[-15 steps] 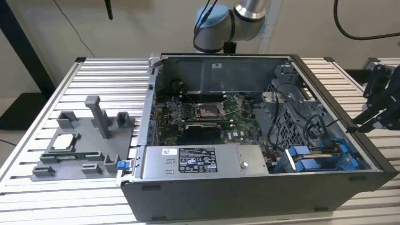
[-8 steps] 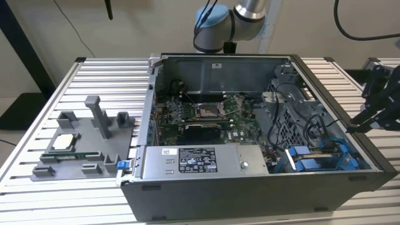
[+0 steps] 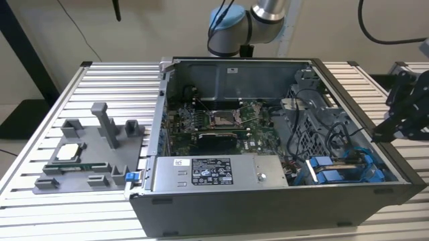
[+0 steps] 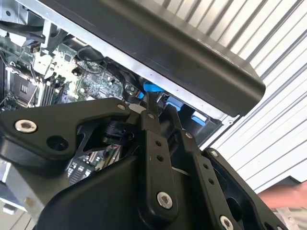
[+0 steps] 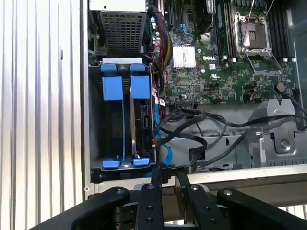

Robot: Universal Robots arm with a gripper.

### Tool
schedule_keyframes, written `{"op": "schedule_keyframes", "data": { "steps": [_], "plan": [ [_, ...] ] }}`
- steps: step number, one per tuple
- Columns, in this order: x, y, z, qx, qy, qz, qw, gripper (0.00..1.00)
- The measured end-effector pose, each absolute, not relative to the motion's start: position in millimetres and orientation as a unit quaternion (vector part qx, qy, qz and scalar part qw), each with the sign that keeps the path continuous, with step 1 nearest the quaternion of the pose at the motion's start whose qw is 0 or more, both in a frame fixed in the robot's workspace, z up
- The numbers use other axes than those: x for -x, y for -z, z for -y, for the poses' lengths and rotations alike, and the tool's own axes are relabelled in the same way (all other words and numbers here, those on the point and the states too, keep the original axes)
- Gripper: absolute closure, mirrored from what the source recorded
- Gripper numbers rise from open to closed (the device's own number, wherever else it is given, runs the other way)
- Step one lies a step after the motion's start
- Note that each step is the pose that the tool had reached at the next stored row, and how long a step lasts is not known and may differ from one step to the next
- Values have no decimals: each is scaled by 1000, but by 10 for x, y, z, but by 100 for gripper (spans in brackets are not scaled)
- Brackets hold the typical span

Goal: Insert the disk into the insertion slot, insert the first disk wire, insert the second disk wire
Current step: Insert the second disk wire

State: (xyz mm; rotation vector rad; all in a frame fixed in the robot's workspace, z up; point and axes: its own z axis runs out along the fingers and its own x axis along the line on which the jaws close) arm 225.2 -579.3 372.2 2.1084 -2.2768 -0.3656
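Note:
The insertion slot [image 3: 345, 168] is the grey bay with blue rails in the open case's corner, on the exterior view's right. In the first wrist view the slot [image 5: 111, 129] has two compartments. One holds the disk [image 5: 142, 120], standing edge-on under a blue tab; the other holds only blue rails. Black wires [image 5: 192, 125] run beside the disk, and whether any is plugged into it is hidden. My gripper [image 3: 383, 131] hovers outside the case wall near the slot. Both wrist views show the gripper [image 5: 168, 171] [image 4: 160, 104] open, with nothing visible between its fingers.
A silver power supply [image 3: 214, 173] lies along the case's front, beside the green motherboard [image 3: 221, 125]. A grey fixture [image 3: 100, 165] carrying a square chip [image 3: 69, 151] stands on the slatted table at the exterior view's left. A person's hand [image 4: 288, 196] shows close to the gripper's body.

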Motion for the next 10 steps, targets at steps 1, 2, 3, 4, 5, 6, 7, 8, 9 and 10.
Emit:
{"op": "schedule_keyframes", "data": {
  "steps": [1,2,3,4,5,6,7,8,9,10],
  "plan": [
    [-2249,-3717,5793,-673,117,730,8,0],
    [-2247,-3713,5793,-672,118,731,8,0],
    [-2244,-3708,5793,-670,118,733,8,0],
    [-2242,-3704,5793,-669,119,734,8,0],
    [-2240,-3700,5793,-667,119,735,8,0],
    [-2237,-3696,5793,-666,120,736,8,0],
    [-2234,-3691,5793,-665,120,737,8,0],
    [-2232,-3687,5794,-663,120,739,9,0],
    [-2228,-3682,5794,-662,121,740,9,100],
    [-2226,-3677,5796,-661,121,741,9,100]
  ]
}}
